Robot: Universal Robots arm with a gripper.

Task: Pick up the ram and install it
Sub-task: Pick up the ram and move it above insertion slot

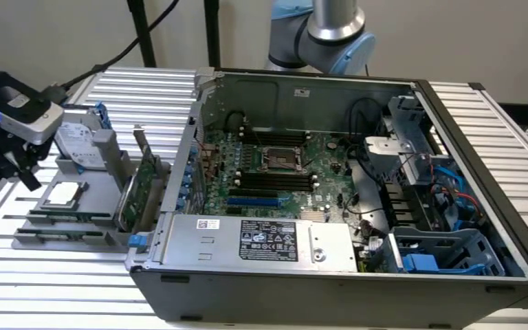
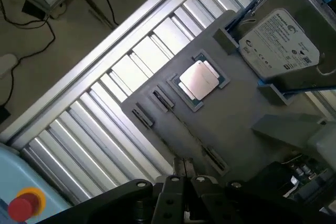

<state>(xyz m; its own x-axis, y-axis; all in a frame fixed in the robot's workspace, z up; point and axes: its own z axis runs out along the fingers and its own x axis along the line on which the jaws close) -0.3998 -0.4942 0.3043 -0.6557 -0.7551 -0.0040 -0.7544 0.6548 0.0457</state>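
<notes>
Beside the case, in the grey holder [image 1: 80, 242] | ram [image 1: 60, 216] on edge | gripper [image 1: 25, 175] hovers over it, closed and holding nothing | likely light, stiff, brittle: pinch flat faces mid-length, clear of contacts

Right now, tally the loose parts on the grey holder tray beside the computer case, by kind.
Silver hard drive with blue rails: 1
Square silver processor chip: 1
Green expansion card with metal bracket: 1
Long thin green ram sticks: 2
Total: 5
</notes>
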